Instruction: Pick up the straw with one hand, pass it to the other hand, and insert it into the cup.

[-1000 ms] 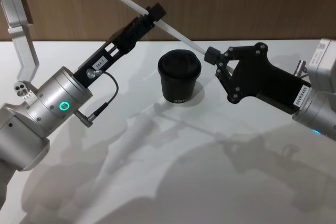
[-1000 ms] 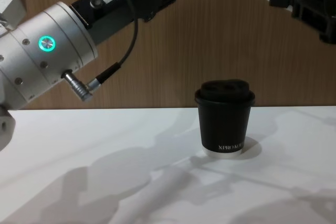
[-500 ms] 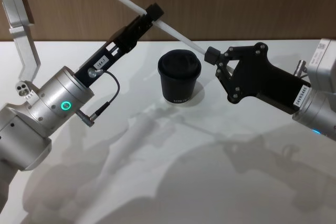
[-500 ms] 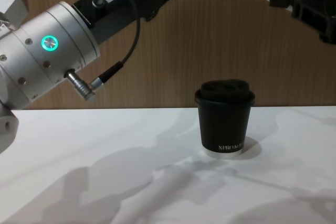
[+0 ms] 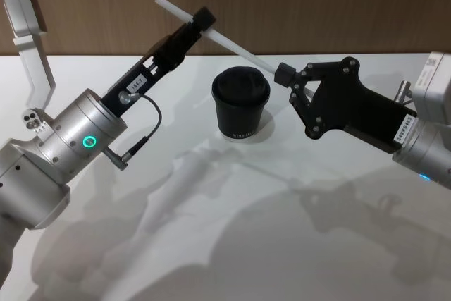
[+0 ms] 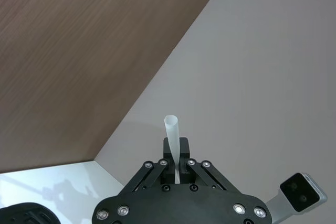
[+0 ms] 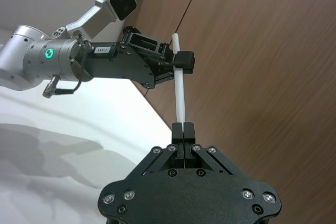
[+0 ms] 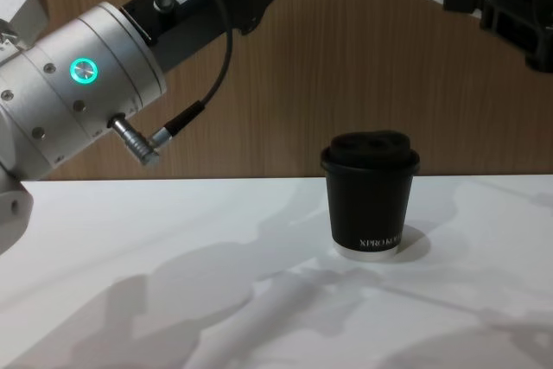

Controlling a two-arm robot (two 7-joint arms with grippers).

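since a second ago the left gripper's fingers have drawn in. it now pinches the straw near the upper end, jaws nearly together with the white tube between them. the right gripper (image 5: pixel 283 74) is clamped on the lower end. the straw slants in the air between the two, above and behind the cup (image 5: pixel 240 107), which stands upright on the white table (image 5: pixel 282 244), lid on.
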